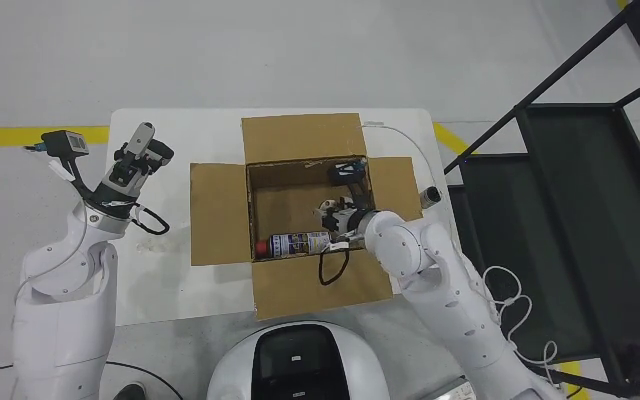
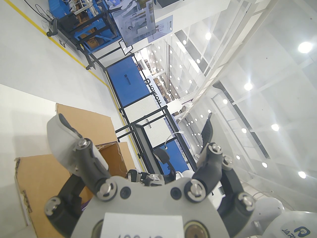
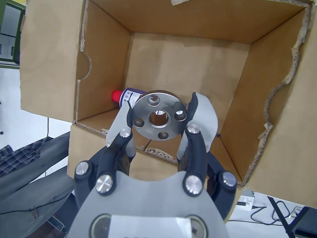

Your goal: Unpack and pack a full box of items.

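My right gripper (image 3: 161, 115) pinches a flange (image 3: 145, 110) by its rim, one finger on each side. The flange is a flat grey metal ring with a wide round hole in the middle and four smaller bolt holes spaced around it. Its face is dull, with a faintly brighter edge. I hold it over the open box (image 3: 188, 18), inside the near right part of the opening and above the floor of the box.

Under it a can (image 3: 128, 96) lies on its side on the box floor along the near wall, with its red cap toward my left. The flange covers most of the can's body, and a bit of its label shows through the middle hole. The print on it is too small to read.

From above, my right gripper (image 1: 340, 215) covers the flange, so I can hardly make it out there. The can (image 1: 295, 243) shows beside it. The dark blue-and-black thing (image 1: 345, 170) near the far right corner of the box (image 1: 218, 213) is my right wrist's camera.

My left gripper (image 2: 133, 130) has its fingers spread wide with nothing between them, pointing up toward the ceiling. It hangs over the left end of the table (image 1: 160, 285), well apart from the box, and from above it shows there too (image 1: 150, 145).
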Available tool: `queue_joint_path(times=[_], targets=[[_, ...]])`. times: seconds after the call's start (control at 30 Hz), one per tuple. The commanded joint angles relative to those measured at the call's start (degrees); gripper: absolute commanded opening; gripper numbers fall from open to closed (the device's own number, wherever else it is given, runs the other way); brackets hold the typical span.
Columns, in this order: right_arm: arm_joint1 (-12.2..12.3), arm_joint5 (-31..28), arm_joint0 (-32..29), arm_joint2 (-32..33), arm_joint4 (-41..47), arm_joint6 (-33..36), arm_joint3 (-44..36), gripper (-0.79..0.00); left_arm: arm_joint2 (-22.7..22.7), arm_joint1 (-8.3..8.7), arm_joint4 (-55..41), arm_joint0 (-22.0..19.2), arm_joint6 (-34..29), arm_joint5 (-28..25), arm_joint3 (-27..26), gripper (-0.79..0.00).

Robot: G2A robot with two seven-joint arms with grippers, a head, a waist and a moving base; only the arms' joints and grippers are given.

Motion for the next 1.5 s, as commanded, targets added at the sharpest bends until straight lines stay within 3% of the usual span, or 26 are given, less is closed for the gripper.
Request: queue_joint_path(times=[0.0,0.63,1.03,1.23,1.47], targets=[[0.1,-0.6,-0.3,0.5,0.8,-0.4,0.0,-0.785,0.0,0.00,0.0,0.0,0.0,0.0,0.0,0.000],[0.1,-0.7,-0.5,0.7,0.8,-1.1,0.2,-0.785,0.0,0.00,0.0,0.0,0.0,0.0,0.0,0.000],[2.2,0.6,-6.9,18.3,-0.5,1.6,-7.1,-0.785,0.0,0.00,0.0,0.0,0.0,0.0,0.0,0.000],[2.8,2.8,-8.6,25.3,-2.6,0.5,-2.3,-0.785,0.0,0.00,0.0,0.0,0.0,0.0,0.0,0.000],[3.0,5.3,-7.8,26.4,-4.8,-1.0,7.5,-0.785,0.0,0.00,0.0,0.0,0.0,0.0,0.0,0.000]])
